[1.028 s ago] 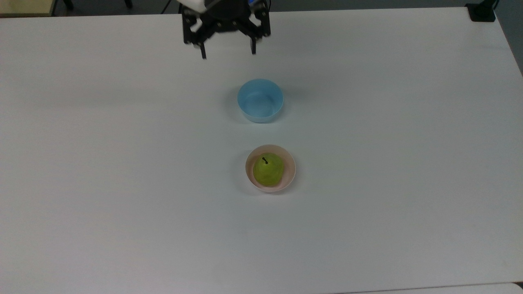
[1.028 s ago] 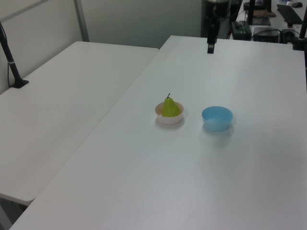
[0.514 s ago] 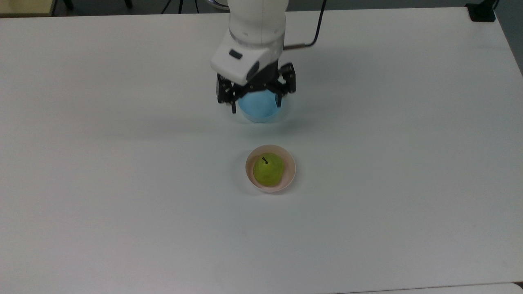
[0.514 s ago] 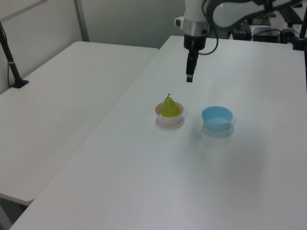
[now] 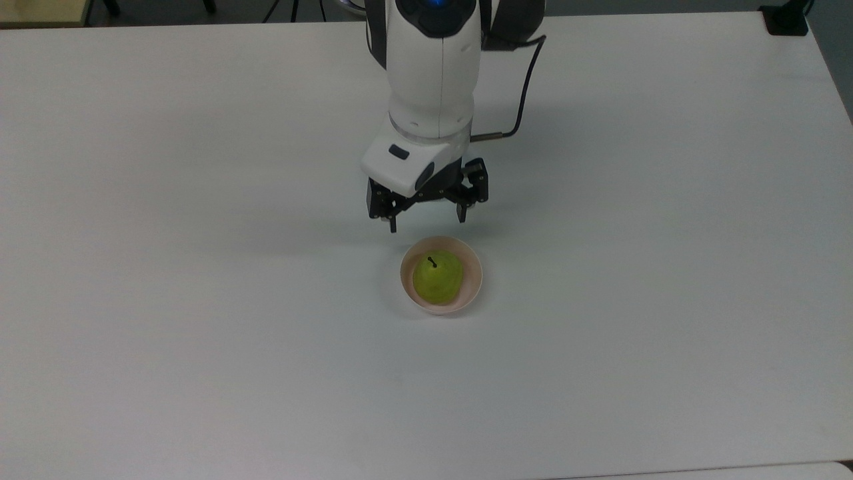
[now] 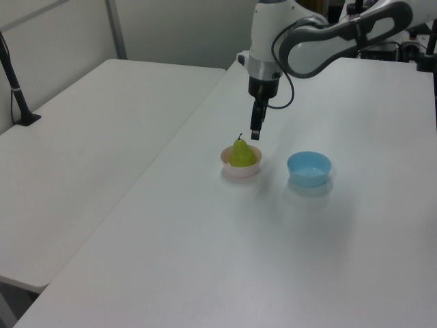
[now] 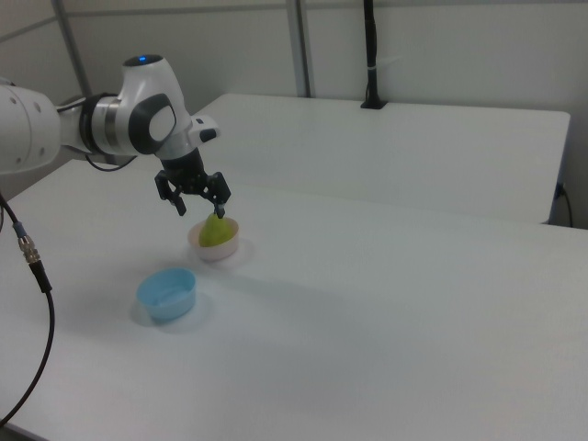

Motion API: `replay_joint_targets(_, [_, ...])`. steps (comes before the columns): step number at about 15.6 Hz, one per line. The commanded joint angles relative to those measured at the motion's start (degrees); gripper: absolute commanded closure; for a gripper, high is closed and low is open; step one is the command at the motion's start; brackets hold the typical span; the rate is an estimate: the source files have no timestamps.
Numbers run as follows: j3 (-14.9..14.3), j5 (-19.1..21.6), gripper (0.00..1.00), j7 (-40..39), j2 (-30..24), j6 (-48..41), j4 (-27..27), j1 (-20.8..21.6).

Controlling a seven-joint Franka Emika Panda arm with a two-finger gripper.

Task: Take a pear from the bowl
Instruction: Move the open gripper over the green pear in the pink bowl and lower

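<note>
A yellow-green pear (image 5: 438, 277) with a dark stem stands upright in the pale pink bowl (image 5: 474, 277) near the table's middle. My gripper (image 5: 426, 224) hangs open, fingers spread wide and empty, just past the bowl's rim toward the top view's top. In the left view the gripper (image 6: 255, 133) is a little above and behind the pear (image 6: 242, 153) and its bowl (image 6: 240, 171). The right view has the gripper (image 7: 200, 209) hovering over the pear (image 7: 217, 231) in the bowl (image 7: 214, 251), not touching it.
An empty light blue bowl (image 6: 308, 168) sits beside the pink one; in the right view this blue bowl (image 7: 167, 294) lies toward the view's lower left. A second white table (image 6: 82, 137) adjoins on the left view's left. A black cable (image 5: 523, 87) trails from the arm.
The arm has come from the top view's upper edge, passed over the blue bowl and lowered to just beside the pink bowl. The gripper stayed open. Pear and bowls have not moved.
</note>
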Motion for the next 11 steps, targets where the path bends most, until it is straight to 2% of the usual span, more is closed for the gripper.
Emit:
replay_joint_targets(1, [-0.36,0.09,0.0,1.13,3.17,4.93,0.55,1.02])
replay_joint_targets(6, [-0.36,0.0,0.03,1.22,6.07,9.07,0.55,1.2])
replay_joint_targets(11, [-0.45,-0.17,0.1,1.22,8.27,11.88,0.55,2.34])
